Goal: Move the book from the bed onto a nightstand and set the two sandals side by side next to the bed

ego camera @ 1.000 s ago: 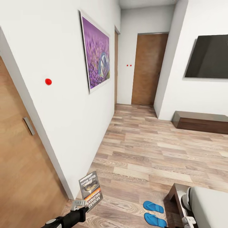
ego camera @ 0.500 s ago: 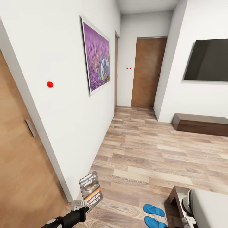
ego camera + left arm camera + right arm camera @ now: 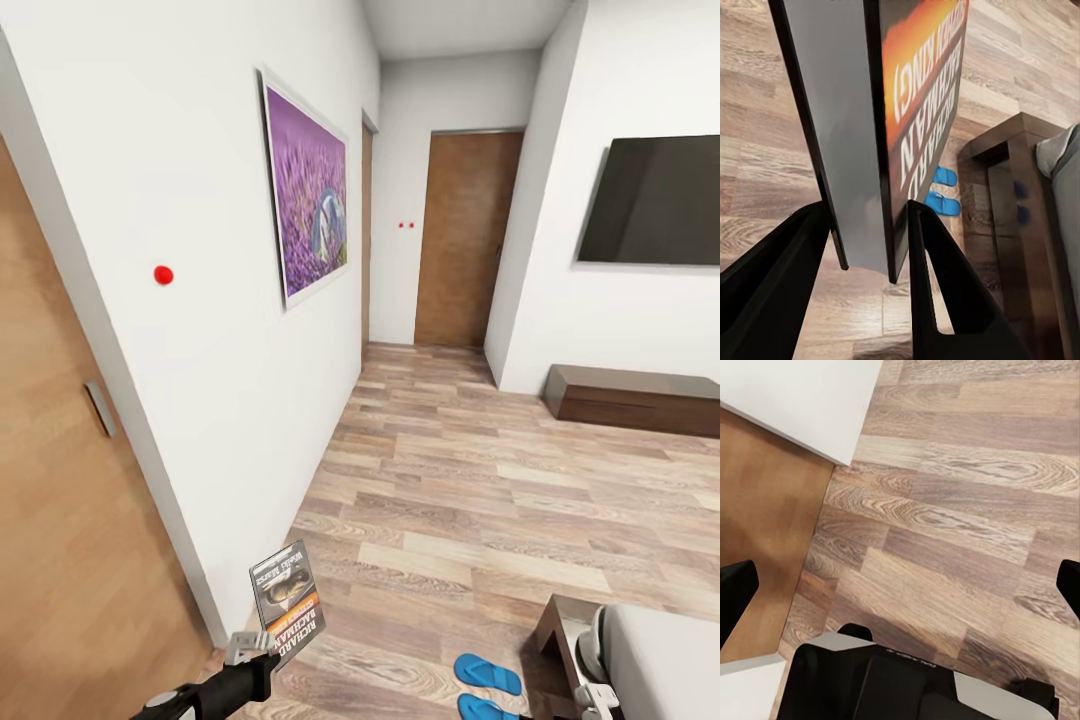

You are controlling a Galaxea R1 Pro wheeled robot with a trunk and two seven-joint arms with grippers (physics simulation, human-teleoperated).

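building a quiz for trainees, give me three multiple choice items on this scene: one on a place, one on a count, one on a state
1. Where are the sandals?
A. on the bed
B. on the floor by the bed corner
C. on the bench cabinet

2. How many sandals lie there?
A. one
B. two
C. three

3. What is the left gripper doing?
A. open, empty
B. shut on a sandal
C. shut on the book

Answers:
1 B: the head view shows them on the planks beside the frame.
2 B: the left wrist view shows a blue pair.
3 C: its fingers clamp the book's lower edge.

Book (image 3: 287, 602) upright, clamped in left gripper (image 3: 262, 648); blue sandals (image 3: 487, 673) paired beside bed (image 3: 640, 655).
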